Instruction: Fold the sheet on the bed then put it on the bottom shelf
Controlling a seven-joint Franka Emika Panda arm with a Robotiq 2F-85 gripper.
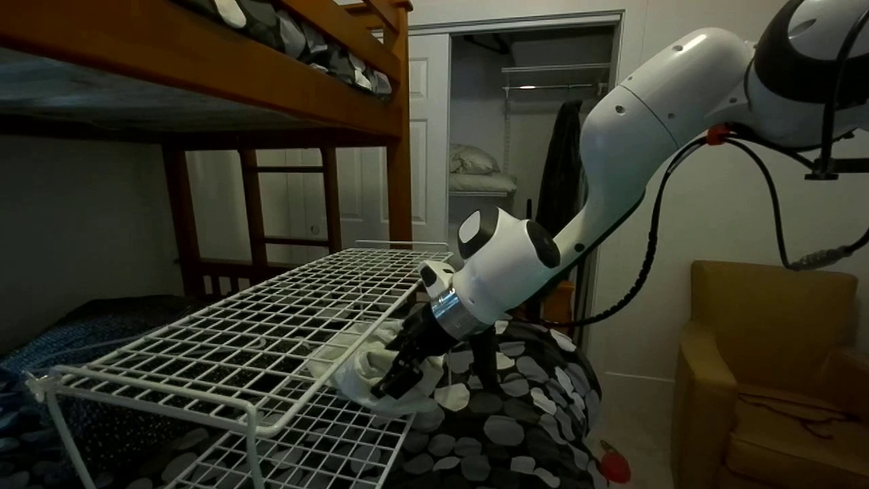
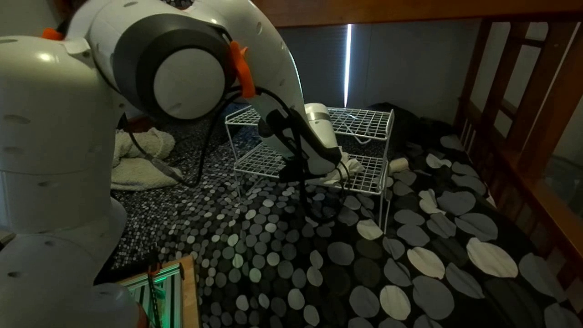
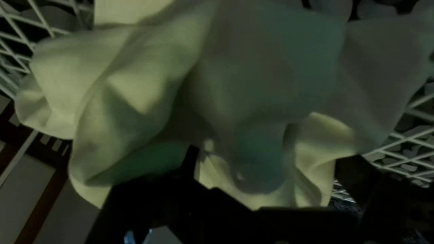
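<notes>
The cream sheet [image 1: 354, 375] lies crumpled at the edge of the bottom shelf [image 1: 324, 445], beneath the rack's upper grid. In an exterior view the sheet [image 2: 350, 169] shows partly behind the arm, resting on the white wires of the bottom shelf [image 2: 372, 172]. My gripper [image 1: 388, 368] tilts down beside the rack, its fingertips against the cloth. Seen from the wrist, the gripper [image 3: 273, 161] has its fingers spread wide, with loose folds of the sheet [image 3: 251, 84] between and ahead of them, not pinched. The dotted bed [image 2: 296, 255] supports the rack.
The rack's top grid [image 1: 271, 319] sits close over the gripper, with a wire leg [image 1: 254, 451] at its near corner. A wooden bunk bed [image 1: 326, 95] frames the far side. A fleecy cream blanket [image 2: 143, 173] lies beside the robot base. An armchair [image 1: 767, 367] stands apart.
</notes>
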